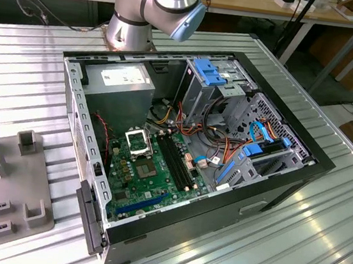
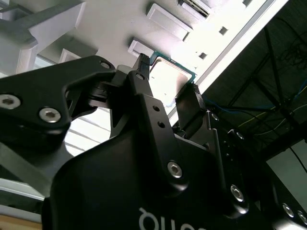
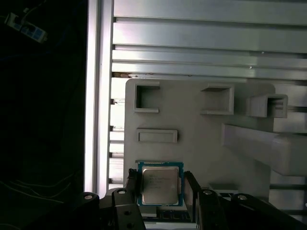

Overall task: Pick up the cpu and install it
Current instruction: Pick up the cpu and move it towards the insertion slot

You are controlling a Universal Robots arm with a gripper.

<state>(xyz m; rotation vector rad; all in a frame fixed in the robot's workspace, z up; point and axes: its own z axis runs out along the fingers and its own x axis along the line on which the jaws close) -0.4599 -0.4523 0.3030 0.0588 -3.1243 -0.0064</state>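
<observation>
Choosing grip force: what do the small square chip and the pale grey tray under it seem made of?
The small square cpu: a dully shining silvery-beige lid, likely metal, on a green board-like rim. The pale grey holder tray: probably matte plastic, uniform in colour, shineless, with blocky moulded pockets.
</observation>
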